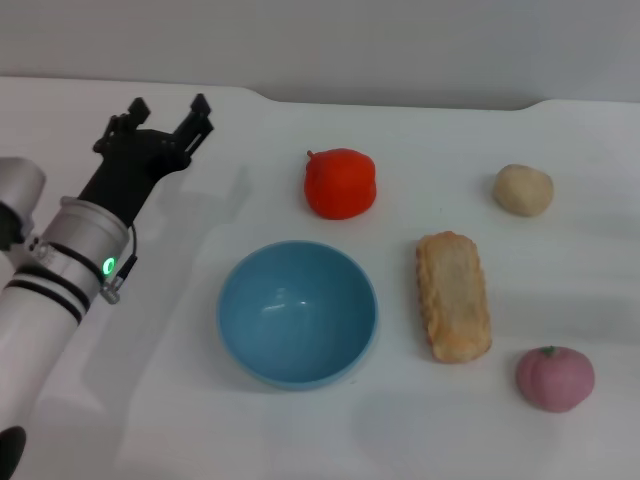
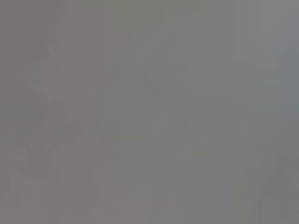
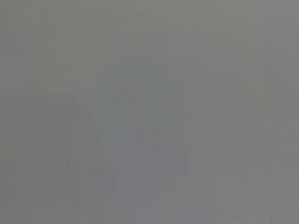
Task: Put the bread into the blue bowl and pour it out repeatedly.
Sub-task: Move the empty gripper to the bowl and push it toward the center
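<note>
The blue bowl [image 1: 297,312] stands upright and empty in the middle of the white table. The bread [image 1: 453,294], a long golden-brown loaf, lies flat on the table just right of the bowl, apart from it. My left gripper [image 1: 170,108] is open and empty, held above the table's far left, well away from the bowl. My right gripper is out of view. Both wrist views show only plain grey.
A red tomato-like object [image 1: 340,183] sits behind the bowl. A small beige ball [image 1: 523,189] lies at the far right. A pink peach-like object [image 1: 555,378] lies at the near right, just past the bread's near end. The table's back edge [image 1: 400,102] runs behind them.
</note>
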Available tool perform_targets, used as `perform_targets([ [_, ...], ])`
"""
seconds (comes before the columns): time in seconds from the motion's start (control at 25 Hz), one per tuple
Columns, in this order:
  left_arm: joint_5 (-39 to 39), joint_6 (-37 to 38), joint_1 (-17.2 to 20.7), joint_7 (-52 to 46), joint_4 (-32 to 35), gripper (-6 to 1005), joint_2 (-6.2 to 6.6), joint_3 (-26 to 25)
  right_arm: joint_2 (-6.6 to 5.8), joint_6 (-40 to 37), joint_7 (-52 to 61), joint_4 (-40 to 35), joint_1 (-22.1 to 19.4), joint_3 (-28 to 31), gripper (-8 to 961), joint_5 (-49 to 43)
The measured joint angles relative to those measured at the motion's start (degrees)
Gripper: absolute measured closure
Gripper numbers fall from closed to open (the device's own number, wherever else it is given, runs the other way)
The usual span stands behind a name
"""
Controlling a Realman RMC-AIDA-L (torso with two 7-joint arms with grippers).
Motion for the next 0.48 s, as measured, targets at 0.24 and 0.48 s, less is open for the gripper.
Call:
perform_targets([
  [0.24,-0.03,-4.04,-1.49,-1.57,-0.14,146,0.11,-0.84,0.0,0.17,0.0,-0.02,-0.25,0.17,597,0.0],
  [0.48,0.47,-3.88,-2.22,-4.23,1.75,148,0.65,-1.87,-0.35,0.18,0.0,0.24,-0.24,0.19,598,0.0],
])
